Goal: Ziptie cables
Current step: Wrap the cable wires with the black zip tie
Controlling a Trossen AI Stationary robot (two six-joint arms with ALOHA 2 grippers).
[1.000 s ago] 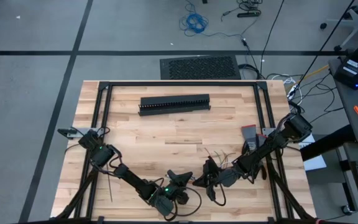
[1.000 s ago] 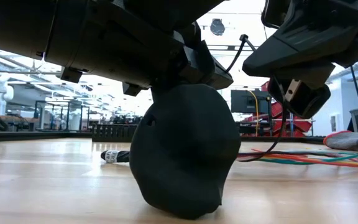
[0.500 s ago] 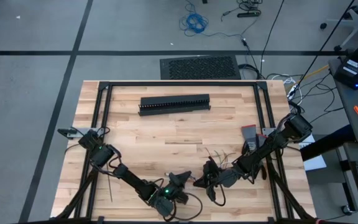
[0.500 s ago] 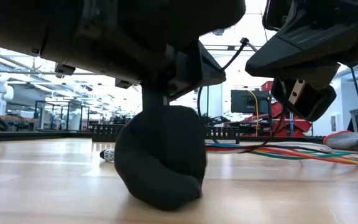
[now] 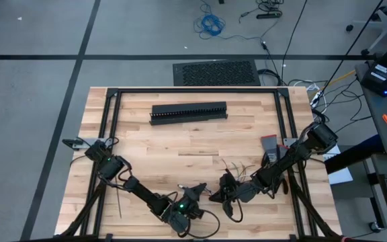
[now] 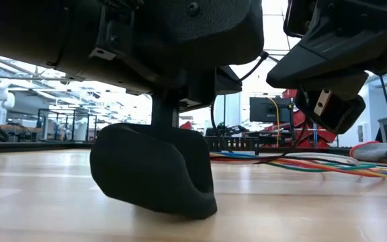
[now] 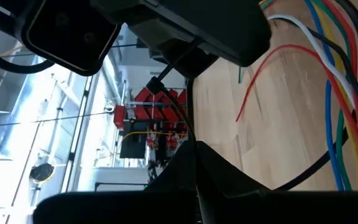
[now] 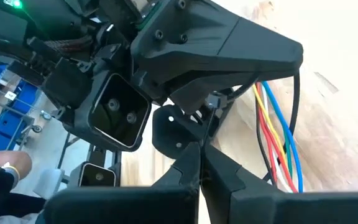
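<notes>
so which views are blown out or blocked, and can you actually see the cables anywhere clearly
Low view: the left gripper fills the foreground as a dark silhouette, and the bright room behind is washed out; the cables show sharply only at the right. Left wrist view: window glare at one side, but the cables are crisp on the table. High view: even light, cables tiny.

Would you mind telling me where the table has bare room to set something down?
Free: bare wood between the black slotted duct and the cables, and the table's left middle. Crowded: the near edge, where the left gripper meets the right gripper.
</notes>
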